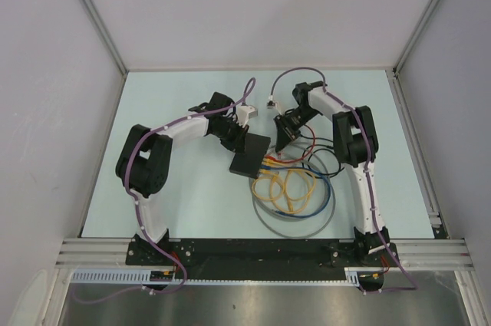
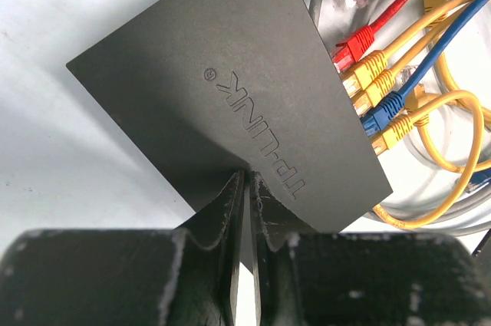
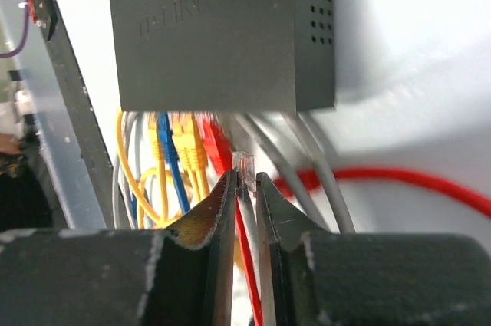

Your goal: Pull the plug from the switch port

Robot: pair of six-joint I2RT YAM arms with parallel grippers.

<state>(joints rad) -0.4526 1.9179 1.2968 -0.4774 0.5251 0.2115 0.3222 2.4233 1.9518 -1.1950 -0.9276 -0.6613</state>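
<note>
Overhead, switch (image 1: 249, 157): lies flat on the table (image 1: 176, 96), about midway between the two arms. Its socket edge is turned right, toward a tangle of cables (image 1: 295, 188).
Overhead, left gripper (image 1: 232, 139): sits on the far-left part of the switch, probably to pin the box so that a tug on a lead cannot drag it.
Overhead, right gripper (image 1: 284, 142): just right of the socket edge and apart from the box, angled down into the cables where they meet the sockets.
Left wrist, left gripper (image 2: 247, 182): the fingers are pressed almost together with only a sliver between them, and the tips bear on the flat top of the switch (image 2: 230, 103). The gap looks too thin to take the box, so this reads as pressing down rather than pinching, though that is not certain.
Left wrist, seated plugs (image 2: 376, 88): red, yellow and blue boots sit in a row in the sockets along the right edge.
Right wrist, right gripper (image 3: 244, 180): pinching a clear plug (image 3: 244, 165) between its tips, with a grey cable (image 3: 247, 265) running back through the narrow gap.
Right wrist, plug: its nose faces the socket edge of the switch (image 3: 215, 34) but stands apart from it, so it appears to be already out of its port.
Risk: the neighbouring leads crowd the fingers and could snag on the way clear.
</note>
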